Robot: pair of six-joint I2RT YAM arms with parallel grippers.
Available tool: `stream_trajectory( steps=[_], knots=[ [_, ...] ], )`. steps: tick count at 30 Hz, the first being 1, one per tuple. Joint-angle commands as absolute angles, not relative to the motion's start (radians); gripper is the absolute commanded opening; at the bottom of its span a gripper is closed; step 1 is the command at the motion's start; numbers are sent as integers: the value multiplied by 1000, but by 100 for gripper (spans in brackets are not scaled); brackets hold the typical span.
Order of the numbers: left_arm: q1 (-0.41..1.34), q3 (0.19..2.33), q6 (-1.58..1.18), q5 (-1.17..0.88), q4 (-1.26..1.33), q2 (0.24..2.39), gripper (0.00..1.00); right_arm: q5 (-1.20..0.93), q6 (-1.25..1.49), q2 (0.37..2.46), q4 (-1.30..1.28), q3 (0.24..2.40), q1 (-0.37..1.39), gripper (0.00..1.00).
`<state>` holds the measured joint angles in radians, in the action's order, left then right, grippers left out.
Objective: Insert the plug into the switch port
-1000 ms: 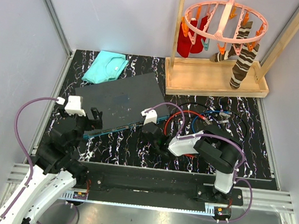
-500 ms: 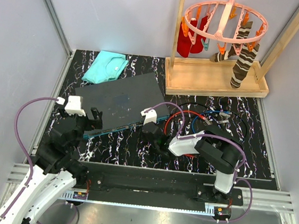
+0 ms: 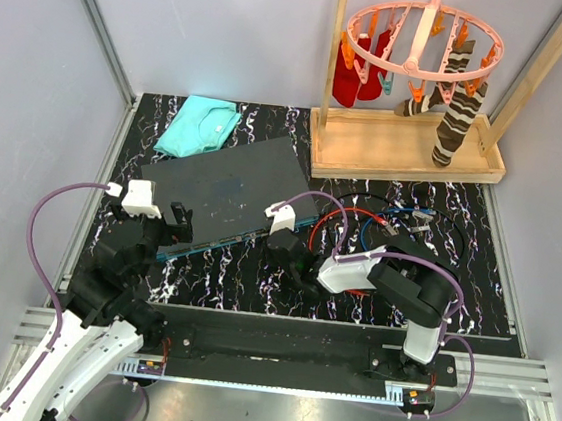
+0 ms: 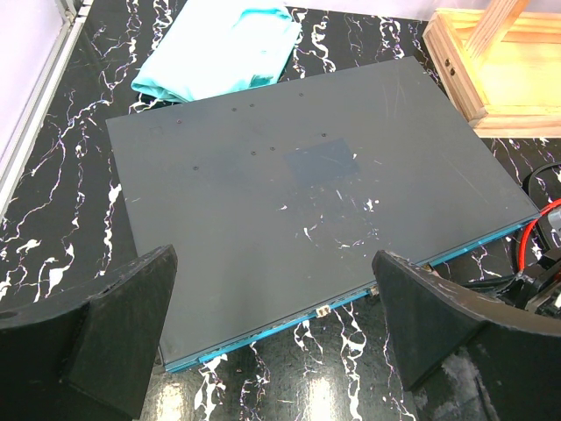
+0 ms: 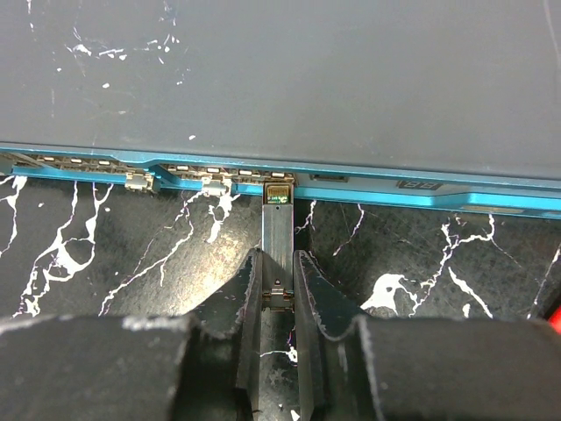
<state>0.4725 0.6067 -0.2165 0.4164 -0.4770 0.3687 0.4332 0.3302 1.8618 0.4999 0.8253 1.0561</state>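
**A:** Where's the switch (image 3: pixel 225 187) sitting?

**B:** It's flat on the marbled table (image 3: pixel 254 280), left of centre, with its teal port edge facing the arms. A folded teal cloth (image 3: pixel 199 125) lies just off its corner at eleven o'clock. The wooden sock rack (image 3: pixel 408 151) stands off at two o'clock.

**A:** And the plug?

**B:** The right gripper (image 5: pixel 278 263) is pinching the plug (image 5: pixel 278 224) between close-set fingers and pointing it at twelve o'clock. The tip meets the teal edge at one socket. From here I can't tell if it's seated or only touching.

**A:** The other arm?

**B:** The left gripper (image 4: pixel 272 263) is spread wide and holds nothing. It hovers by the switch's near edge, around seven o'clock of the box.
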Motion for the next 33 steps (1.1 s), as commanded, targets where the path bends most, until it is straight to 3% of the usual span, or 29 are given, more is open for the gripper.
stream_trajectory(
  steps=[1,33],
  knots=[
    [477,611,-204,428,-431,377,99,503,318,1793,603,868,1031,0],
    [477,614,-204,425,-434,394,99,520,319,1891,732,850,1019,0]
  ],
)
